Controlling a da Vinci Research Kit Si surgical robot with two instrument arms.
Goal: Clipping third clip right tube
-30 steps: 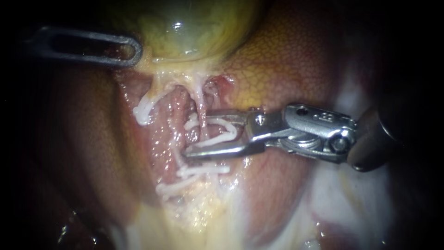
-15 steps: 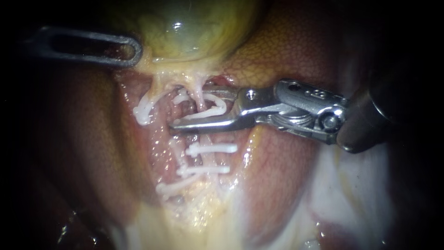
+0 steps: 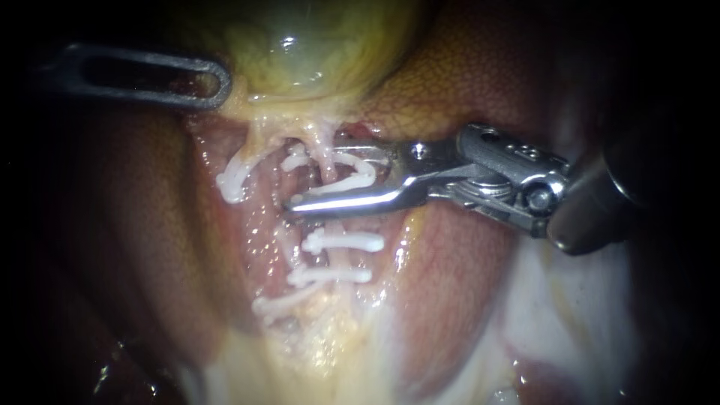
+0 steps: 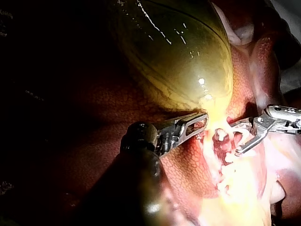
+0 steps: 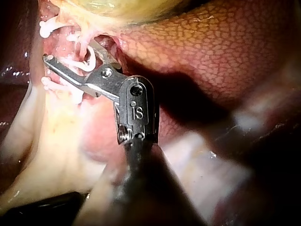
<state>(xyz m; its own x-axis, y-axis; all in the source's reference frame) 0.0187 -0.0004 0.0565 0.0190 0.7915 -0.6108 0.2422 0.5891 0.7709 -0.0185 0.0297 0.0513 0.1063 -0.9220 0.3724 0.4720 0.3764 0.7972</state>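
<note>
**Open clip straddles right tube above two closed clips**

The right instrument [image 3: 315,176] comes in from the right and lies almost level across the field. Its jaws stand apart in a narrow V and carry a white open clip [image 3: 352,178]. One leg of the clip lies along each jaw, so the jaws grasp it from two sides. The right tube [image 3: 327,223], a pale pink strand running down from the gallbladder [image 3: 315,45], passes between the clip's legs. The clip sits around the tube, not beside it, and its legs have not met. The lower jaw is in full view, with its tip just past the tube. The upper jaw is partly hidden by tissue.

Below the jaws, two closed clips cross the same tube. The upper clip [image 3: 345,241] lies just under the lower jaw, and the lower clip [image 3: 330,276] lies near it. A left clip [image 3: 231,184] sits on another strand, apart from the jaws.

The left instrument [image 3: 221,82] enters from the left. Its slotted jaws are clenched on the yellow edge of the gallbladder where it narrows. In the left wrist view they lie together with that tissue at their tip.

The liver [image 3: 465,82], mottled brown, lies behind the right instrument. In the right wrist view the gallbladder lies ahead of the jaws, and the open clip curves between them around the tube.
</note>
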